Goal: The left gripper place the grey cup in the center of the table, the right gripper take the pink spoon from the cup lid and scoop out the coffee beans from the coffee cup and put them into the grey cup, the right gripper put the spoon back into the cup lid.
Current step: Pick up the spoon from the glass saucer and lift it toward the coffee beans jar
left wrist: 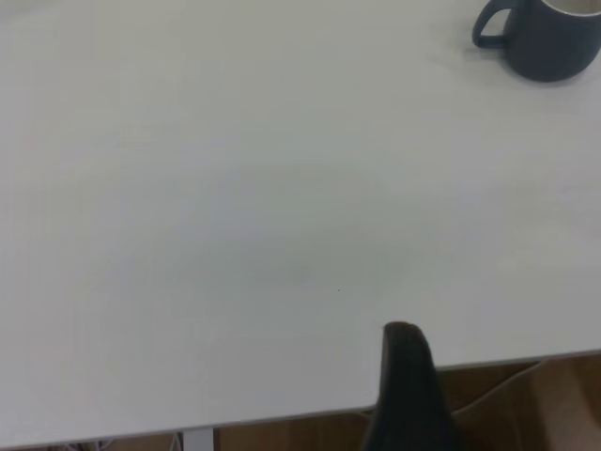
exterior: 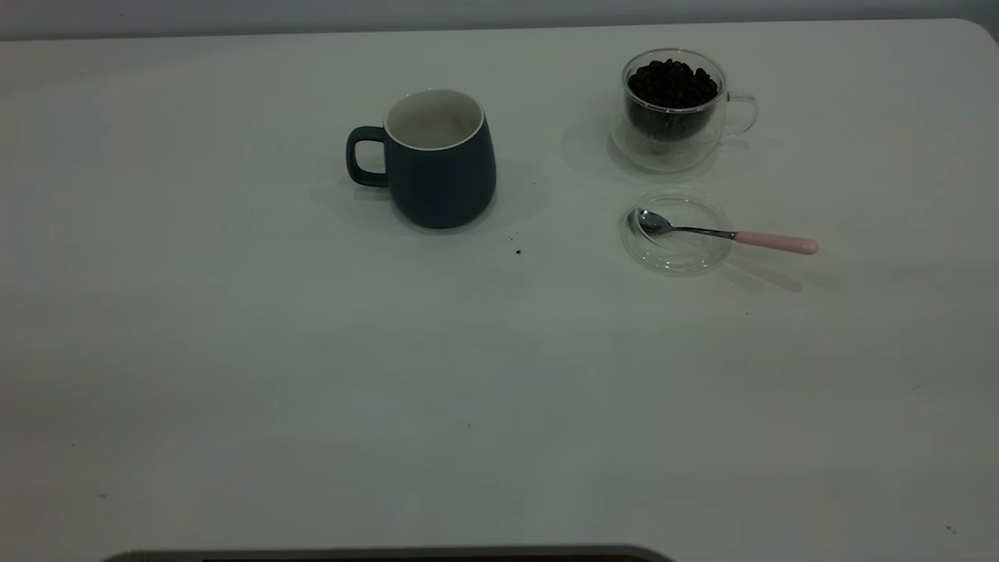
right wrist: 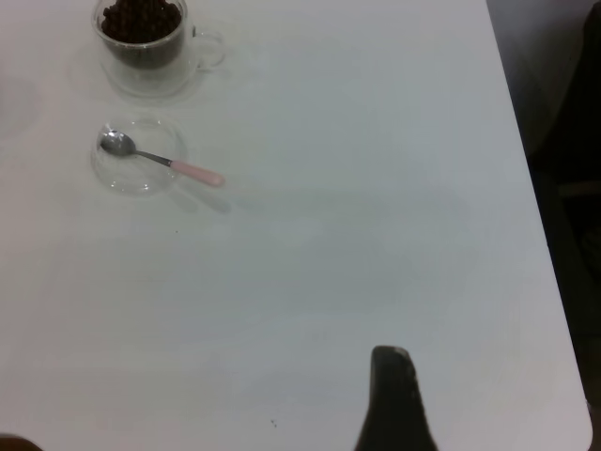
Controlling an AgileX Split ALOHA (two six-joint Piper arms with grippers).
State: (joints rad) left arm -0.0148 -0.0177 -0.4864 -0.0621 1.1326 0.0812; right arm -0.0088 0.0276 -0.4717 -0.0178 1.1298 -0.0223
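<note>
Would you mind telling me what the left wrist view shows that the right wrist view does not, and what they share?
Only the left wrist view shows the grey cup, standing upright, handle visible, far from the left gripper.

Only the right wrist view shows the coffee cup heaped with coffee beans, and the pink spoon with its bowl resting in the cup lid, handle sticking out past the rim.

Both share the table and a single dark gripper finger; the right gripper hangs far from its objects.

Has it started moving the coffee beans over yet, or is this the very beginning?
Near the start. The grey cup stands toward the back of the table, so it still has to go to the center, and it looks empty. Nothing is in hand: the pink spoon lies in the cup lid, and the coffee beans fill the coffee cup. Scooping and returning the spoon also remain.
</note>
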